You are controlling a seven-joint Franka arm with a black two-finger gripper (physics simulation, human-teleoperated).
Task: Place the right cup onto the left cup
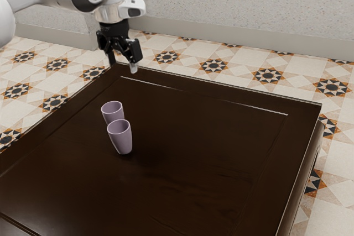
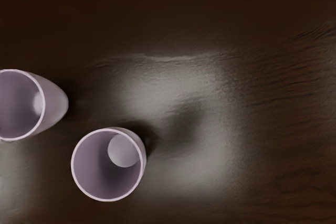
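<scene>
Approach step: gripper (image 1: 123, 66), open and empty, hangs near far corner of tabletop (image 1: 221, 142). Next: align above right cup (image 1: 121, 140); descend.

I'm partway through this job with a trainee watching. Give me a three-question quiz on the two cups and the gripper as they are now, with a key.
1. Fill in the blank: in the exterior view, the near cup and the far cup stand on the table with their mouths facing ____.

2. True or false: one cup already sits inside the other.

3. Multiple choice: how is the gripper?
A) Shut on a cup
B) Open and clear of both cups
C) Lowered into a cup

Key: 1. up; 2. false; 3. B
</scene>
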